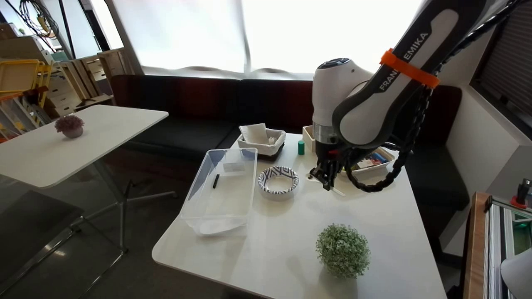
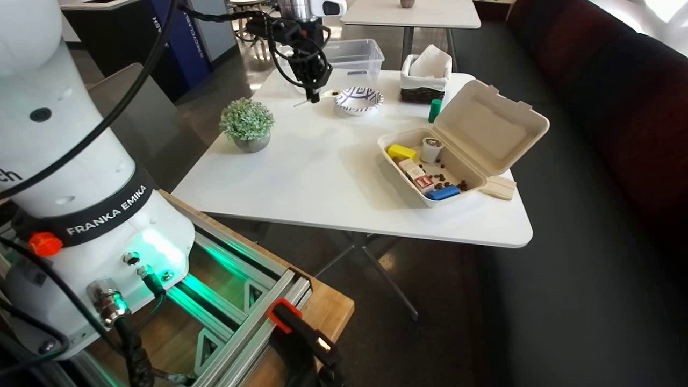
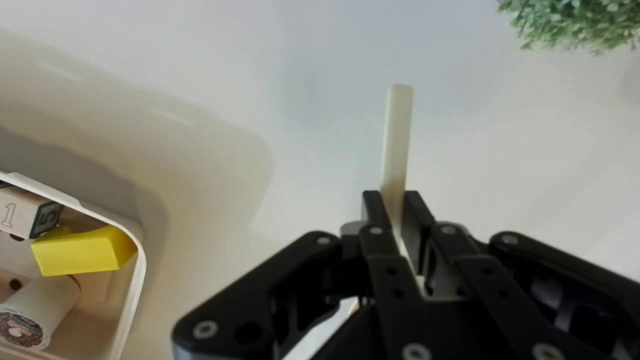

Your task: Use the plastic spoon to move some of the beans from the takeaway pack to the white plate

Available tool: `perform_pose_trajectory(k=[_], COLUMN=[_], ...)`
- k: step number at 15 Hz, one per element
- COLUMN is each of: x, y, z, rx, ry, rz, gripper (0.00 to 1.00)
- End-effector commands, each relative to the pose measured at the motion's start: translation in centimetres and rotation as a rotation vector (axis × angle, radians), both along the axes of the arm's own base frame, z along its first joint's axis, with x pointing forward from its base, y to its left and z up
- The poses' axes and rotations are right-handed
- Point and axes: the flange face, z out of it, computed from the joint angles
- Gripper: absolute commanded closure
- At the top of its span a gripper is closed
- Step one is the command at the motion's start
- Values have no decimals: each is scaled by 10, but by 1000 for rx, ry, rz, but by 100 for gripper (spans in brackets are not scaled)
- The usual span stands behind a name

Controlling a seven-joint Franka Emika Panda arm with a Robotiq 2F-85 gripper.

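Note:
The takeaway pack (image 2: 492, 126) stands open with its lid up. It holds brown beans (image 2: 439, 176), toy blocks and a small cup. Its near rim (image 3: 141, 270) shows at the left of the wrist view; in an exterior view the arm partly hides the pack (image 1: 374, 168). The white plate (image 1: 278, 194) is a bowl with a dark zigzag pattern, also seen in an exterior view (image 2: 359, 110). My gripper (image 3: 392, 200) is shut on the handle of the pale plastic spoon (image 3: 398, 135). It holds the spoon above the table beside the plate. The spoon's head (image 1: 312, 177) shows small dark spots, perhaps beans.
A clear plastic bin (image 1: 189, 209) with a black marker stands beyond the plate. A lined basket (image 1: 262, 148) and a green cylinder (image 1: 301, 148) stand at the table's back edge. A potted plant (image 1: 343, 251) stands on the table. Wooden pieces (image 2: 499, 187) lie beside the pack.

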Motion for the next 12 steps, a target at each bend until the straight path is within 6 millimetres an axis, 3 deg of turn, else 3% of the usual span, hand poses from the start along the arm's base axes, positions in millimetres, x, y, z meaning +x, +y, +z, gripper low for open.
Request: perform_pose_trajectory(k=[1, 2, 3, 9, 12], x=[0, 1, 1, 36, 54], y=[-2, -3, -3, 20, 22], z=[0, 0, 1, -4, -10], rx=[0, 0, 0, -7, -28], ry=[1, 0, 0, 9, 34], rz=[3, 4, 5, 116, 153], gripper=[87, 87, 97, 97, 97])
